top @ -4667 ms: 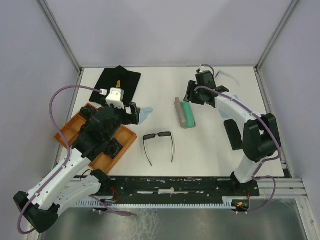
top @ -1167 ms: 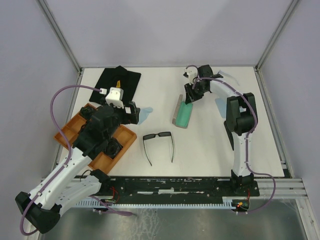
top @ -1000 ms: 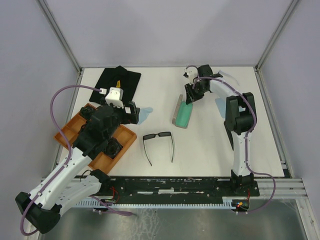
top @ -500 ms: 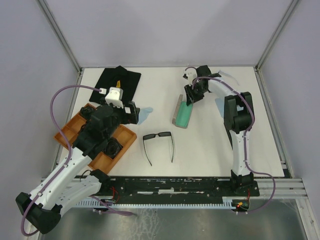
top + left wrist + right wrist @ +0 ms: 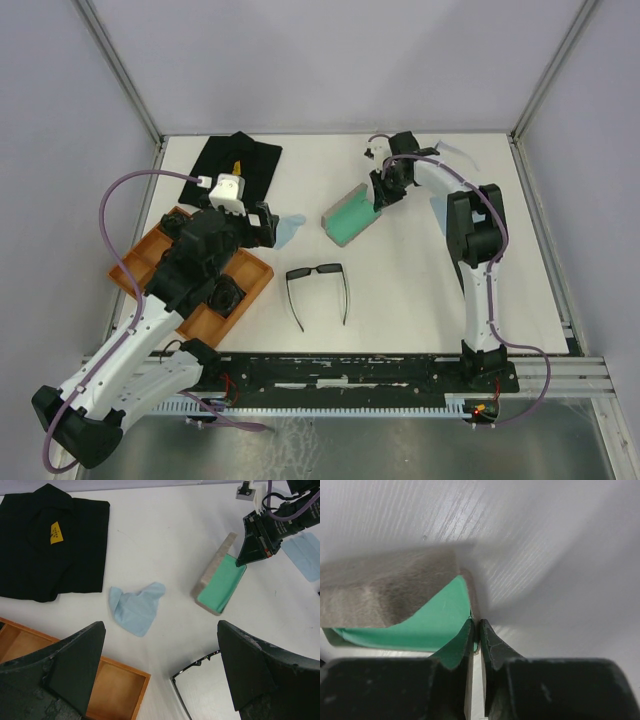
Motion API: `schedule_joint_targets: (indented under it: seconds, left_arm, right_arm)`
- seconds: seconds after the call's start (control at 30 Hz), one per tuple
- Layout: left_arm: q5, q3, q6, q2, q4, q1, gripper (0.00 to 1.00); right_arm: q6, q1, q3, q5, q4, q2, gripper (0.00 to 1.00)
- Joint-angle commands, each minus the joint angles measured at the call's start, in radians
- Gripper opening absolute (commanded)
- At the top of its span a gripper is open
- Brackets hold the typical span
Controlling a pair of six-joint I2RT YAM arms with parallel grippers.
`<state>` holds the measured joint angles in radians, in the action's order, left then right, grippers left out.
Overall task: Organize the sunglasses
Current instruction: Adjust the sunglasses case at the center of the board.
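The right hand [image 5: 381, 194] reaches to the far middle of the tabletop [image 5: 420, 290]. Its jaws are almost together, pinched on the thin edge of the open case [image 5: 349, 214]. In the right wrist view the two fingertips [image 5: 468, 630] meet over the rim of the case's green lining, with the grey outer shell lying to the left. The case tilts, its green inside facing up.

The left hand [image 5: 160, 630] is spread wide and holds nothing. Its two fingers [image 5: 75, 665] hang above the tabletop, over the far edge of the orange tray [image 5: 135, 265]. A crumpled blue cloth [image 5: 136, 607] lies beyond them.

The black sunglasses [image 5: 318, 290] lie on the tabletop near the middle, arms unfolded and pointing to the near edge. They are well apart from both hands and from the case.

In the left wrist view only a corner of the sunglasses shows at the bottom edge. A second blue cloth [image 5: 307, 555] is cut off at the right edge. A folded black fabric [image 5: 235, 165] lies at the far left. Much of the tray is covered by the left arm, so I cannot tell what is in it.
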<state>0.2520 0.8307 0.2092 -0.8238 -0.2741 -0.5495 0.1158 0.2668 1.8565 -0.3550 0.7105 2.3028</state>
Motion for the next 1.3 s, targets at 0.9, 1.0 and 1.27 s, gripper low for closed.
schedule_joint_targets:
  seconds: [0.9, 1.0, 1.27]
  left_arm:
    - [-0.028, 0.000, 0.051, 0.015, 0.056, 0.019, 0.99]
    - [-0.025, 0.000, 0.050, 0.018, 0.055, 0.017, 0.99]
    - [-0.028, 0.001, 0.052, 0.020, 0.056, 0.022, 0.99]
  right_arm:
    - [-0.638, 0.061, -0.578, 0.348, -0.492, -0.351, 0.18]
    - [-0.629, 0.060, -0.592, 0.369, -0.497, -0.378, 0.42]
    - [-0.566, 0.060, -0.712, 0.405, -0.523, -0.600, 0.52]
